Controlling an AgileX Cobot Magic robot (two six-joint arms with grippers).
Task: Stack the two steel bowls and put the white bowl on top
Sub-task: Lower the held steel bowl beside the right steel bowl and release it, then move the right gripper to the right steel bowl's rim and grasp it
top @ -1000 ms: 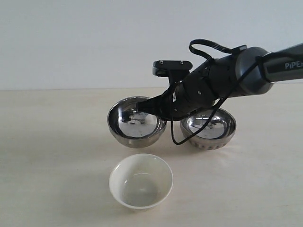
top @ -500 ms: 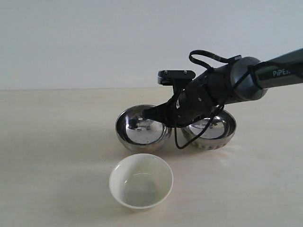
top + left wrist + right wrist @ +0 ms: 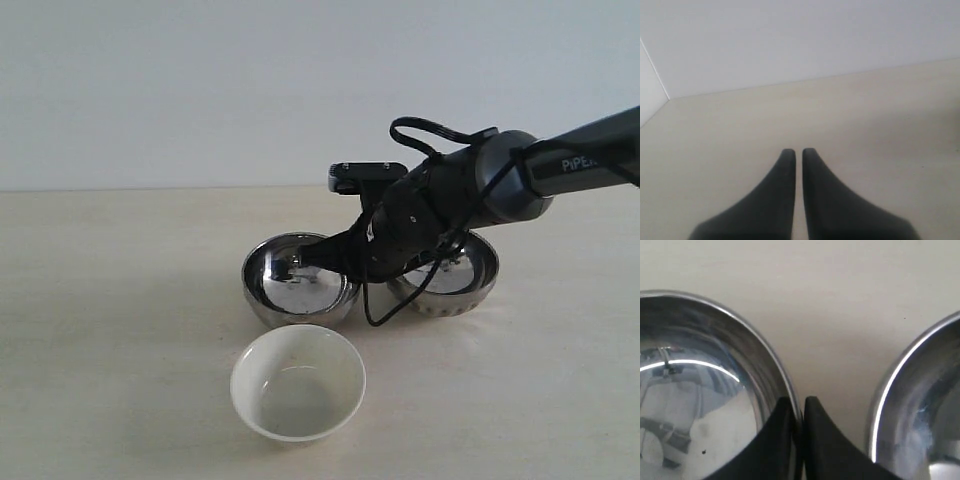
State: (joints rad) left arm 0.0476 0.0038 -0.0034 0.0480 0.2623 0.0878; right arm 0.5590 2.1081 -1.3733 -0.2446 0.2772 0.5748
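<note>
Your right gripper (image 3: 799, 402) clamps only the rim of the smooth steel bowl (image 3: 288, 308); lifted fast, it may slip.

Right arm (image 3: 510, 185): dark grey rounded housing, white lettering (image 3: 585, 160) partly cut off. Black cable (image 3: 445, 129) loops over wrist; another dangles below. Flat black bracket (image 3: 368, 173) on top. Left gripper (image 3: 798, 151), right gripper (image 3: 798, 401): matte black tapered fingers.
</note>
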